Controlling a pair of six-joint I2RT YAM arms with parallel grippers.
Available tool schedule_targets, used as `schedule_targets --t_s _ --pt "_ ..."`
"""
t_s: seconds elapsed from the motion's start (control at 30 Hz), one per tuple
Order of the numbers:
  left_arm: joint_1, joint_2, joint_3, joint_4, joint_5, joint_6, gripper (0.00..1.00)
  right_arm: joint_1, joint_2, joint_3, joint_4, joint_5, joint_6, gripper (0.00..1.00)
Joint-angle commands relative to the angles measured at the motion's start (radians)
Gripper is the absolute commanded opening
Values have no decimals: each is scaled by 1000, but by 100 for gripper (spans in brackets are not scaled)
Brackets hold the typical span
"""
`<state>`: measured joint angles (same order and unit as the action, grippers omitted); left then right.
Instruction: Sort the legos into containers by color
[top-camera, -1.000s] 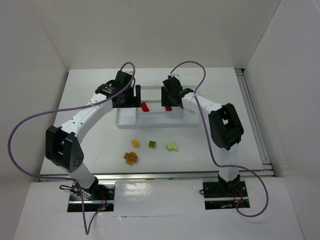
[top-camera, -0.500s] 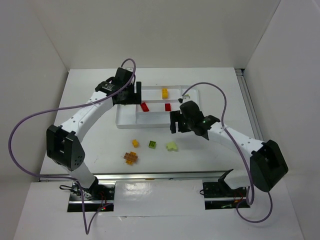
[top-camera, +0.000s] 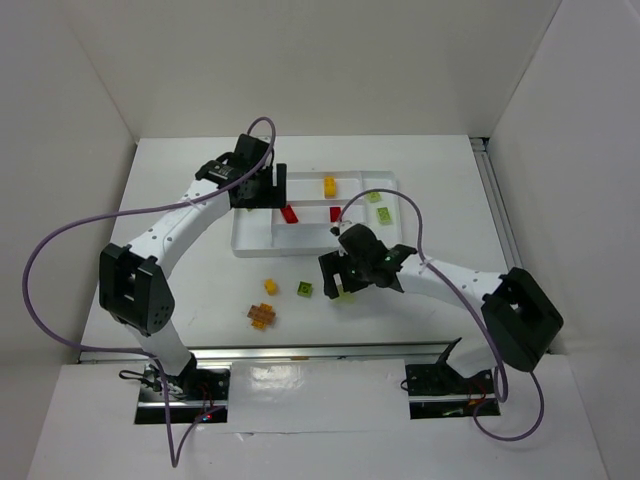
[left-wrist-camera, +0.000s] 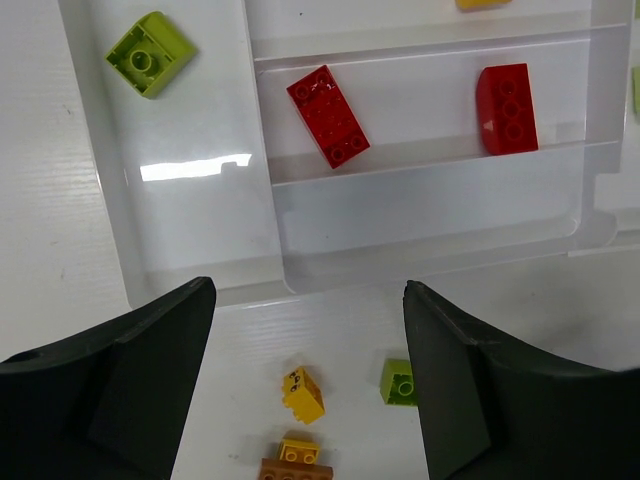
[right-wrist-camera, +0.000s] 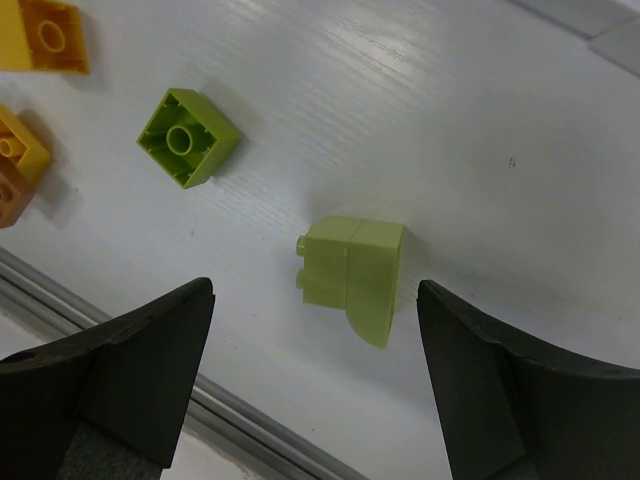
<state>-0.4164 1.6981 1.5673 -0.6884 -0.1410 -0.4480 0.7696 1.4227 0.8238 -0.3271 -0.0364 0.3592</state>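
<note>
From above, the left gripper (top-camera: 272, 192) hangs over the left end of the shallow white divided plastic tray (top-camera: 240, 248). The right gripper (top-camera: 338, 280) sits low over a pale green rounded plastic brick (top-camera: 347, 293) on the table before the tray. In the left wrist view the jaws gape wide and empty, with a flat red studded brick (left-wrist-camera: 329, 115) lying in a compartment beyond them. In the right wrist view the jaws are spread wide, gripping nothing. The pale green brick lies on its side between them, touching neither.

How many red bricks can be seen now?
2, both in the middle compartment of the tray: the slanted red brick and the straight red brick. More could be hidden.
</note>
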Motion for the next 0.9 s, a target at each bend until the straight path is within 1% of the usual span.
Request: schedule_targets --t_s 0.0,0.07,0.17,0.2,0.27,0.37,0.43,0.47,0.53,0.6,0.67,0.77,0.8,0.87 --pt "-2 -2 31 6 24 0 86 23 44 -2 45 44 0 89" --pt "-2 -2 31 6 24 0 86 46 57 -2 36 105 14 85" --pt "-2 -2 31 15 46 0 86 46 76 -2 36 144 23 76" --pt "-2 8 31 15 46 0 86 46 87 -2 27 144 33 76" --pt "-2 8 31 15 55 9 86 56 97 -2 26 144 34 71" --pt "-2 8 40 15 73 20 86 56 108 -2 26 153 34 68" --pt "-2 8 40 15 93 29 86 56 117 8 26 153 43 62" --pt "-2 8 49 15 93 29 86 56 117 18 14 153 43 56" --pt "-2 8 59 15 122 52 86 56 95 29 5 153 34 50" --pt "-2 17 59 15 181 66 86 56 68 54 -19 165 34 46" --pt "-2 17 79 15 230 92 85 56 18 78 -53 185 24 46" --pt "-2 26 89 26 392 130 85 45 -65 123 -75 176 -14 46" --pt "-2 26 89 35 505 156 85 45 -89 123 -75 165 -41 46" --pt "-12 26 79 73 630 167 85 36 -166 123 -50 136 -69 46"
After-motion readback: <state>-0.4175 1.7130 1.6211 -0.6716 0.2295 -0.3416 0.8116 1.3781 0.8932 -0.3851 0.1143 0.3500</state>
